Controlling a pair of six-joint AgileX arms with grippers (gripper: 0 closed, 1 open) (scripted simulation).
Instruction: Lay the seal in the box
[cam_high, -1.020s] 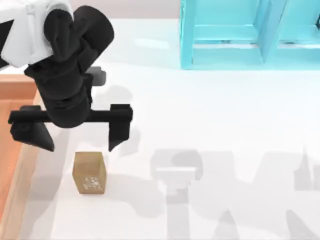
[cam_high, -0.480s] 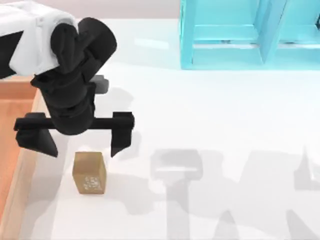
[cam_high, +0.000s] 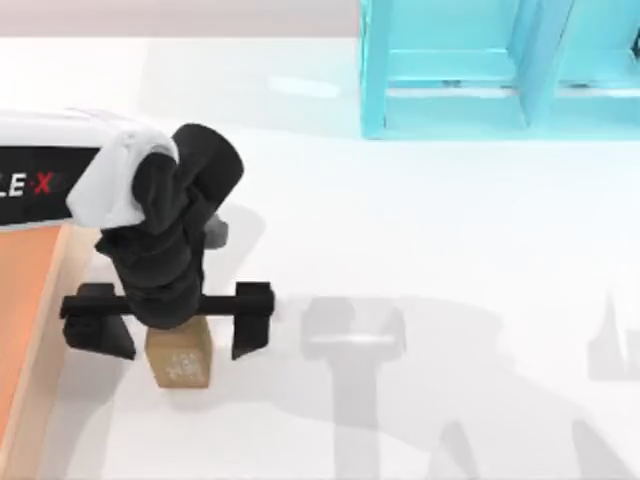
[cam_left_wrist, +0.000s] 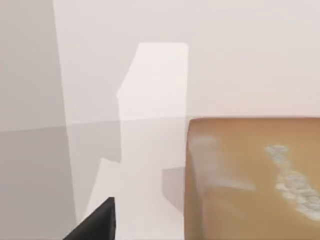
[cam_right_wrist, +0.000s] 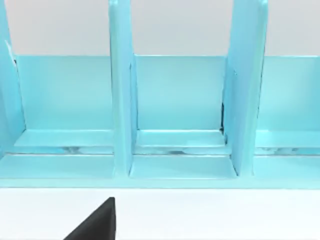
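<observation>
The small tan-brown rectangular seal (cam_high: 179, 361) stands on the white worktop (cam_high: 450, 250), just beside the shallow wooden box (cam_high: 25, 300). The left gripper (cam_high: 168, 325) hangs over the seal, fingers (cam_high: 250, 320) spread wide, holding nothing.

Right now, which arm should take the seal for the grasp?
Left. Its open claw hangs directly over the seal, a finger on each side, with the box just beside it. The right arm faces the turquoise shelf.

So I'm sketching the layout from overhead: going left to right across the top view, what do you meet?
The box at the left edge → the seal, with the open left gripper straddling it → bare white table, with the turquoise shelf unit at its far side.
</observation>
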